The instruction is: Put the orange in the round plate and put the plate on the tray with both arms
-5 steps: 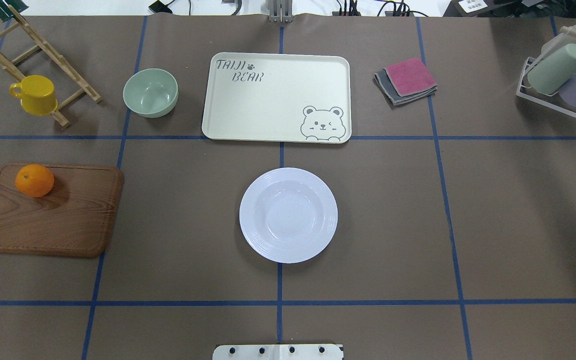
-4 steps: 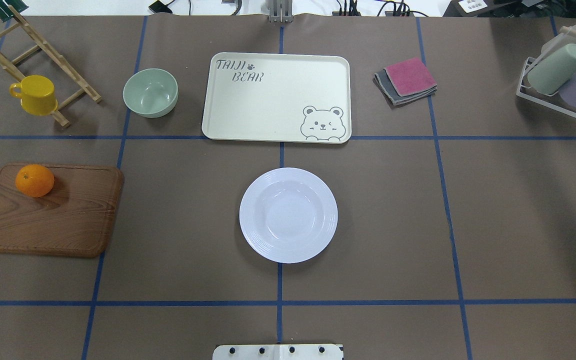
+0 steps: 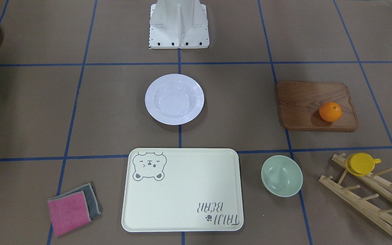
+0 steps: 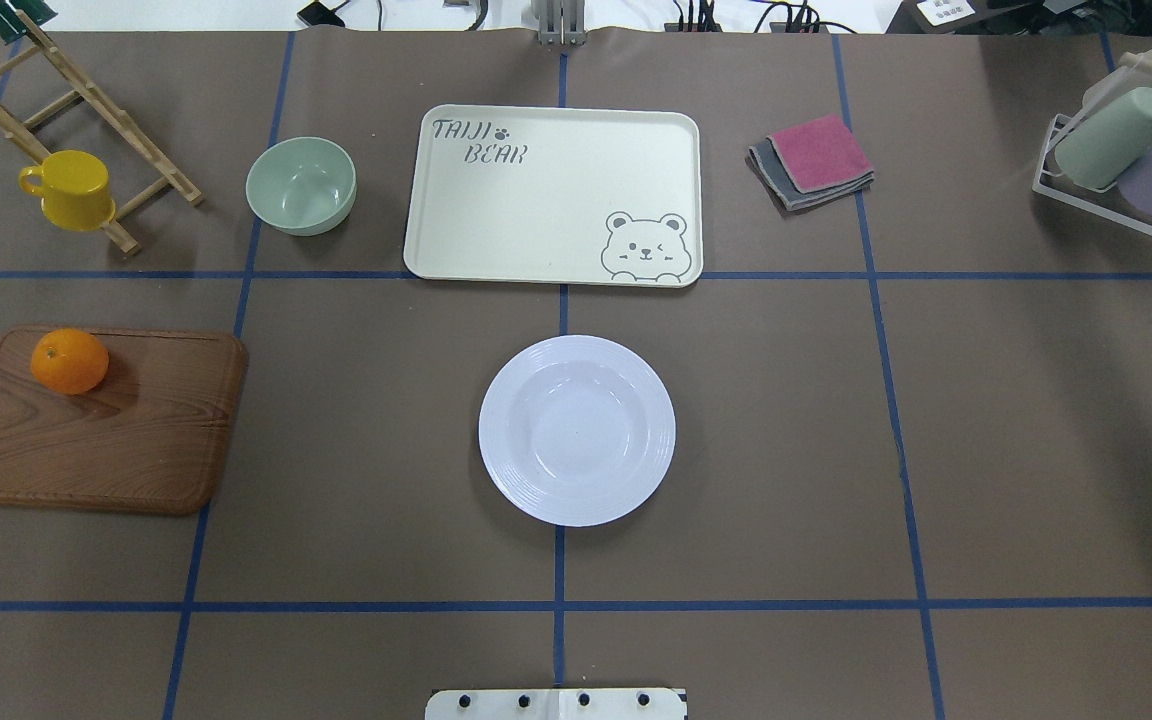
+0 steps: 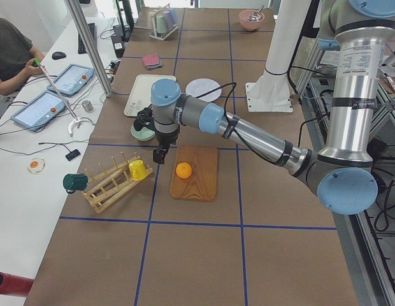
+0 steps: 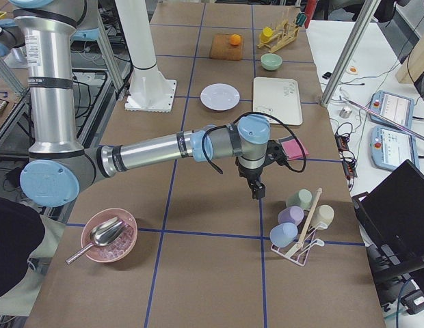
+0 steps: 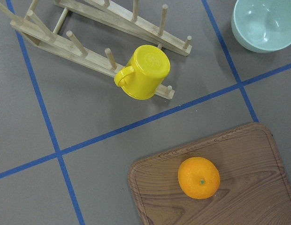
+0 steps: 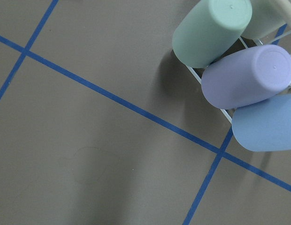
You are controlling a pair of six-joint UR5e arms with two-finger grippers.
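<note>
The orange (image 4: 69, 360) rests on the far left corner of a brown wooden board (image 4: 116, 440); the left wrist view looks straight down on the orange (image 7: 199, 177). The white round plate (image 4: 576, 430) sits bare at the table's middle, just in front of the cream bear tray (image 4: 536, 215), which holds nothing. In the left side view my left gripper (image 5: 159, 155) hangs above the table beside the board, a little short of the orange (image 5: 183, 170). My right gripper (image 6: 256, 190) hovers near the cup rack. I cannot tell whether either one is open or shut.
A pale-green bowl (image 4: 301, 185) and a wooden rack with a yellow cup (image 4: 71, 190) stand at the back left. Folded cloths (image 4: 814, 160) lie right of the tray. A wire rack of pastel cups (image 4: 1131, 160) is at the far right. A person sits at the left side view's edge.
</note>
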